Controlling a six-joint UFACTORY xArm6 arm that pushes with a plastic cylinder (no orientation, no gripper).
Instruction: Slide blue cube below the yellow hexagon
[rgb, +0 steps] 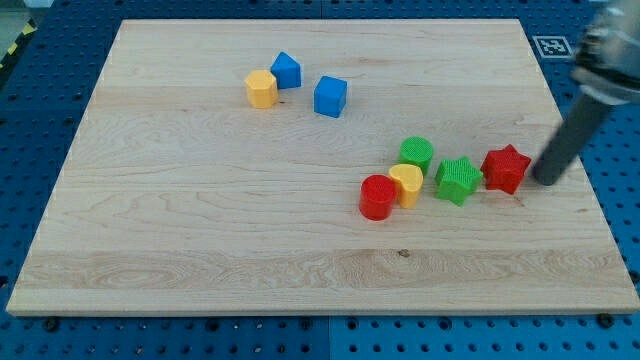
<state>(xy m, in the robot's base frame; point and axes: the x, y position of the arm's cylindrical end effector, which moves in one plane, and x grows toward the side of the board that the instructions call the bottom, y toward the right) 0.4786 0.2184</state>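
The blue cube (330, 96) sits in the upper middle of the wooden board (200, 240). The yellow hexagon (261, 89) lies to its left, touching a second blue block (287, 70) that is pointed like a small prism. My tip (546, 181) is far to the view's right, just right of the red star (506, 168), well away from the blue cube and the yellow hexagon.
A cluster lies right of centre: a green cylinder (417, 154), a green star (458, 180), a yellow heart-shaped block (407, 185) and a red cylinder (378, 197). The board's right edge is close to my tip.
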